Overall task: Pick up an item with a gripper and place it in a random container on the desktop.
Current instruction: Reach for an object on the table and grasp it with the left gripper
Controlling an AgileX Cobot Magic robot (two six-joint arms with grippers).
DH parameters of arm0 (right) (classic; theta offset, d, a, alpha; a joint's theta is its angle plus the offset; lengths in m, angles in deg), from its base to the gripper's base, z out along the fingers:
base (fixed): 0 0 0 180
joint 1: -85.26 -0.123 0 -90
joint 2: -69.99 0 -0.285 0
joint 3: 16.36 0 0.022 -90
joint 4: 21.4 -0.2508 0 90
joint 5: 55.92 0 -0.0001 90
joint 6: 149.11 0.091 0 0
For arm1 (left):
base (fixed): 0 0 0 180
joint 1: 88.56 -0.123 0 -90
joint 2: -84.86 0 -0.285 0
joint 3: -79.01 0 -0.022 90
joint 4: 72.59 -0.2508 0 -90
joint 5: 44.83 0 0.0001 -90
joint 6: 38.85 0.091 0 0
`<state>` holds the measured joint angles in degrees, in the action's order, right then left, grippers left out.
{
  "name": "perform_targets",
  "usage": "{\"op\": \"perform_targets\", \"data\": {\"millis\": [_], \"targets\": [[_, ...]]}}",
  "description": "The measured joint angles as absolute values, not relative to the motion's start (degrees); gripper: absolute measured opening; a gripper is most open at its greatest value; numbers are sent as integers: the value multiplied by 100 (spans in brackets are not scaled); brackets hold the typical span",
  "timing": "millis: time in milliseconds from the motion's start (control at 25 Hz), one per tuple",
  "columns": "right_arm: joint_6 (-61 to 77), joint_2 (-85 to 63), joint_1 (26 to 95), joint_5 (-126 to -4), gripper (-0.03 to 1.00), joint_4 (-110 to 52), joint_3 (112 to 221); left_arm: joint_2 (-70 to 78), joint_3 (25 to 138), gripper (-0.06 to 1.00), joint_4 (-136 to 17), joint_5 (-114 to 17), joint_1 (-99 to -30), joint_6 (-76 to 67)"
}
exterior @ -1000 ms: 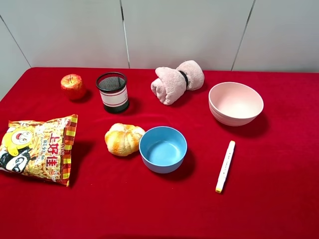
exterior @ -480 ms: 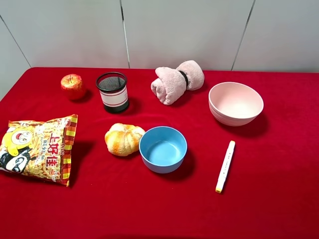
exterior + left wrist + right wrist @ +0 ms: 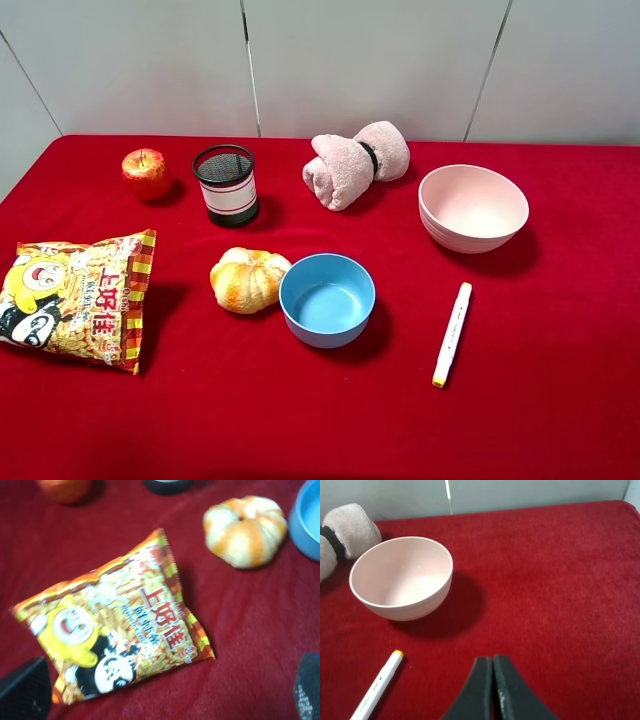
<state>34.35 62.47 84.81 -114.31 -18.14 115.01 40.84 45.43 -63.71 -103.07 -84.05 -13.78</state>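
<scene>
From the high camera, the bread roll (image 3: 248,279) sits on the red cloth (image 3: 560,400) near the middle of the table. It is just beside the blue bowl (image 3: 327,299), on that bowl's left, and so close that the two look to be touching. The snack bag (image 3: 78,297) lies further left. Behind the roll stands the black mesh cup (image 3: 226,184), with the apple (image 3: 146,172) to its left and the rolled pink towel (image 3: 355,163) to its right. The pink bowl (image 3: 472,207) is off to the right, and a marker (image 3: 452,333) lies in front of it.

Through my left wrist camera, my left gripper (image 3: 167,687) is spread wide, and only the dark ends of its fingers (image 3: 22,692) show at the frame's corners. The snack bag (image 3: 115,630) lies straight ahead of it. The bread roll (image 3: 246,530) is beyond the bag, apart from it and well apart from my fingers. The rim of the blue bowl (image 3: 307,522) is right next to it. The apple (image 3: 64,487) and the base of the mesh cup (image 3: 167,485) lie further off.

Through my right wrist camera, my right gripper (image 3: 493,667) has its fingers pressed together with nothing between them, above bare red cloth (image 3: 560,580). Ahead are the pink bowl (image 3: 402,577), the towel (image 3: 342,530) and the marker (image 3: 377,687).
</scene>
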Motion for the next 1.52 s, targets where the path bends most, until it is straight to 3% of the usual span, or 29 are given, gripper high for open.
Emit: {"op": "perform_targets", "data": {"millis": [360, 640, 1520], "targets": [[3435, 6247, 8481, -11431, -3, -1814, 11501, 2438, 5076, 96, -6858, -10222, -7068, -983], [3435, 6247, 8481, -11431, -3, -1814, 11501, 1184, 5360, 96, -7099, -10144, -6438, -927], [3435, 6247, 8481, -11431, -3, -1814, 11501, -2052, 6537, 96, -6910, -10112, -5824, 821]]}}
